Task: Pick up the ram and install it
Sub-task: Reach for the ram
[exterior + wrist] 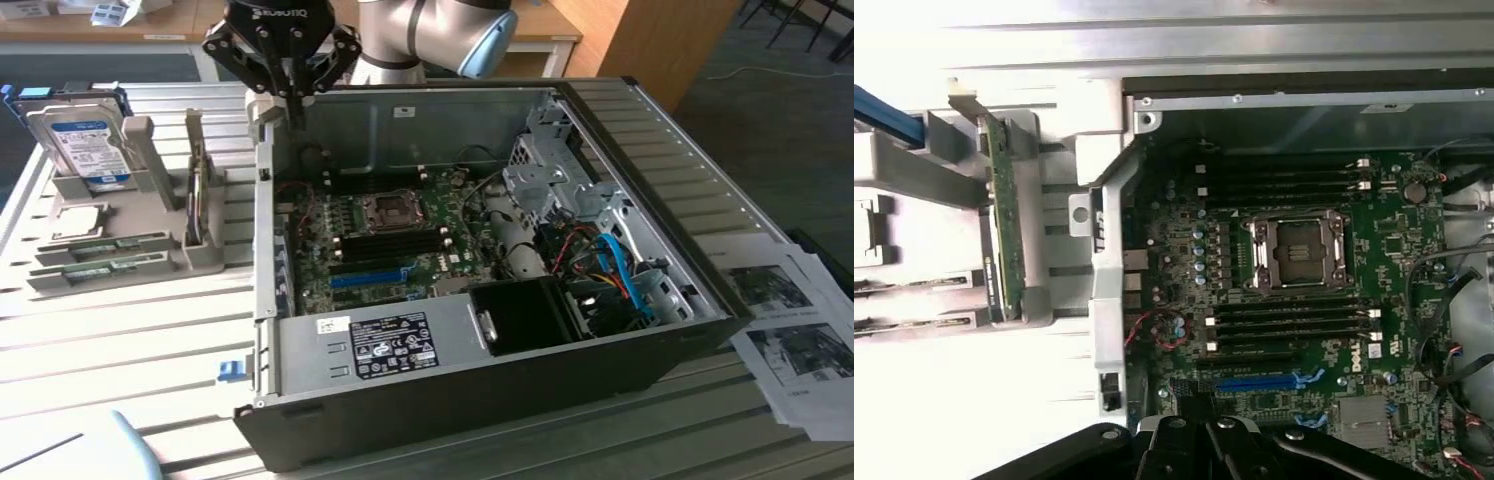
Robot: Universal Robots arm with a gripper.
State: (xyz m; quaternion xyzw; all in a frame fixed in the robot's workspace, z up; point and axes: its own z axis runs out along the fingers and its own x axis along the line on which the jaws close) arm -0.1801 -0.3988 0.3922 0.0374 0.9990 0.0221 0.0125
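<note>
Two ram sticks [110, 245] [96, 270], thin and green with white labels, lie in the slots of a grey holder [134, 262] at the exterior view's left. In the wrist view they show edge-on [914, 287] [914, 322]. My gripper [290, 98] [1199, 440] hangs above the open computer case's wall nearest the holder, fingers together and nothing between them, well apart from the ram. The motherboard [387, 235] lies open in the case, with empty black memory slots [1289, 322] beside the processor socket [1299, 250].
A silver hard drive [80, 140] and a green card on edge [1004, 230] stand in the same holder. A blue slot [1254, 382] runs along the motherboard. Cables and a drive cage [567, 190] fill the case's other side. Printed sheets [794, 330] lie at the exterior view's right.
</note>
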